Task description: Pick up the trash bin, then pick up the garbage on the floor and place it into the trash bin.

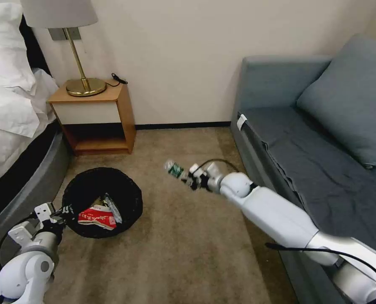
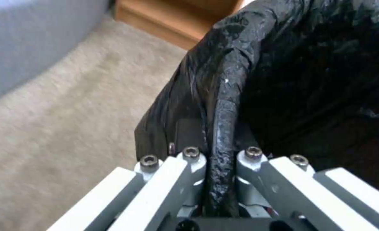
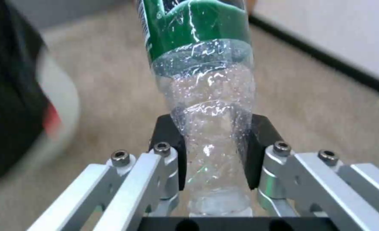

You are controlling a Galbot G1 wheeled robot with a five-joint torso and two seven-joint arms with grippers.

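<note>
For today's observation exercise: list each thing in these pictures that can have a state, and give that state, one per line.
Bin: tilted, open, black liner over its rim, rim pinched by the left hand.
Left hand: shut on the bin's rim.
Bottle: clear, green label, off the floor, held by the right hand.
Right hand: shut on the bottle.
Red-and-white packet: inside the bin.
Lamp: upright on the nightstand.

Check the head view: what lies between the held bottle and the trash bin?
Bare carpet lies between the bottle in the right tool and the trash bin, seen in the head view.
</note>
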